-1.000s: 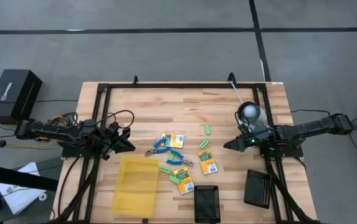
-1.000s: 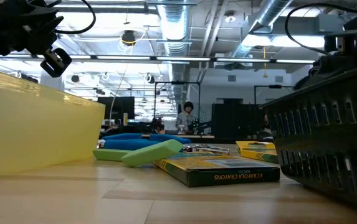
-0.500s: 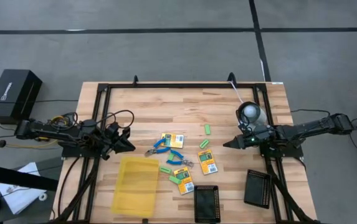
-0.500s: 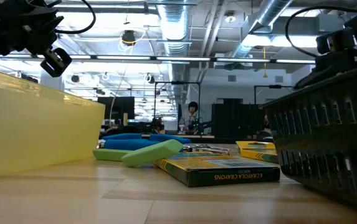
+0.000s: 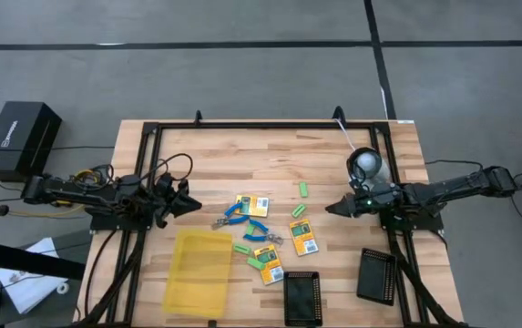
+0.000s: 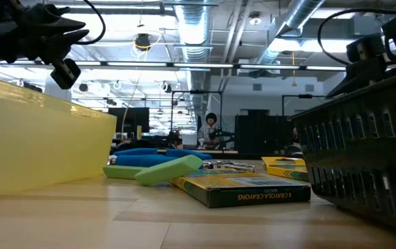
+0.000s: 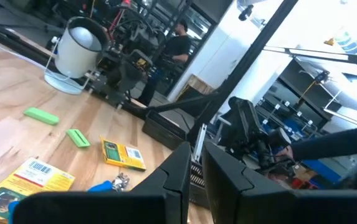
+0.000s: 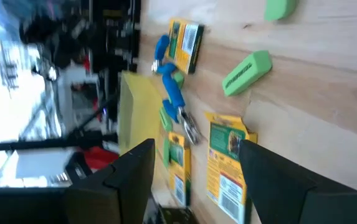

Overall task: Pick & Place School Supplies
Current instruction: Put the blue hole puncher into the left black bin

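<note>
On the table: I see the school supplies scattered mid-table between my two arms, nothing lifted.
Left gripper (image 5: 190, 206): it hovers at the left side, just past the far edge of the yellow tray (image 5: 198, 271); the blue scissor-like tools (image 5: 242, 219) lie a little ahead of its tips, apart from them.
Left fingers (image 7: 179, 171): nearly pressed together, only a thin slit between them, nothing pinched.
Right gripper (image 5: 330, 209): it sits at the right side, near the white round object (image 5: 367, 165); the closest green block (image 5: 299, 210) and crayon pack (image 5: 302, 236) lie just ahead, untouched.
Right fingers (image 8: 134, 171): partly open, holding nothing.
Packs: I count three flat yellow-orange ones with green print, lying flat, one (image 5: 252, 206) beside the scissor handles.
Green blocks: small oblong pieces, one (image 5: 304, 189) alone toward the far side, others near the packs.
Black ribbed trays (image 5: 301, 297): two at the near edge, right of the yellow tray.
</note>
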`<state>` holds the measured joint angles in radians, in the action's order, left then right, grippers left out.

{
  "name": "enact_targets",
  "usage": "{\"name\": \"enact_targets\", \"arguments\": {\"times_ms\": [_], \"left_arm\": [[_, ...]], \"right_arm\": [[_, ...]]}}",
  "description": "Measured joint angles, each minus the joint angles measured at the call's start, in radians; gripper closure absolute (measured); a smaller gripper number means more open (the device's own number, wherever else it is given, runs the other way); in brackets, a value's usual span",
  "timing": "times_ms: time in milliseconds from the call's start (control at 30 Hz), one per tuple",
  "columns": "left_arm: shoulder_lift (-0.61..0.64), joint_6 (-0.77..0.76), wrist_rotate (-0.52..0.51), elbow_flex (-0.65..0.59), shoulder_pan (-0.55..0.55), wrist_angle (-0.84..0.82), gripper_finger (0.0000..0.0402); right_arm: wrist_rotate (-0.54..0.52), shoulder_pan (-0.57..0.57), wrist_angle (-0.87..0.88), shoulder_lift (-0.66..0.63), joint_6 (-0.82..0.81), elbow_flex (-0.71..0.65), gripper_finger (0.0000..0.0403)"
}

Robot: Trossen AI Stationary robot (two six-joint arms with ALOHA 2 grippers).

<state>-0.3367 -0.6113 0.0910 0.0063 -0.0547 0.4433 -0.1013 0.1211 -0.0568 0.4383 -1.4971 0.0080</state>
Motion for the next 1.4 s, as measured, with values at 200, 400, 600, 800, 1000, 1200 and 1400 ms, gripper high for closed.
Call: {"name": "enact_targets", "arguments": {"times_ms": [200, 400, 600, 800, 1000, 1200, 1400], "left_arm": [[0.000, 0.000, -0.010, 0.000, 0.000, 0.038, 0.0366], [0.000, -0.006, -0.048, 0.000, 0.000, 0.046, 0.0366], [0.000, -0.007, -0.048, 0.000, 0.000, 0.071, 0.0366], [0.000, -0.007, -0.048, 0.000, 0.000, 0.113, 0.0366], [-0.020, -0.100, -0.113, 0.000, 0.000, 0.113, 0.0366], [-0.076, -0.214, -0.153, 0.000, 0.000, 0.178, 0.0366], [-0.150, -0.204, -0.305, 0.005, 0.019, 0.554, 0.0366]], "right_arm": [[-0.068, -0.003, -0.062, 0.000, -0.031, 0.000, 0.0179], [-0.127, -0.034, -0.196, 0.000, -0.015, 0.000, 0.0179], [-0.134, -0.066, -0.241, 0.000, -0.012, 0.000, 0.0179], [-0.134, -0.085, -0.246, 0.000, -0.013, 0.000, 0.0179], [-0.135, -0.092, -0.247, 0.000, -0.013, 0.000, 0.0179], [-0.238, -0.097, -0.434, 0.000, 0.033, 0.000, 0.0179], [-0.314, -0.142, -0.646, 0.034, 0.284, 0.087, 0.0179]]}}
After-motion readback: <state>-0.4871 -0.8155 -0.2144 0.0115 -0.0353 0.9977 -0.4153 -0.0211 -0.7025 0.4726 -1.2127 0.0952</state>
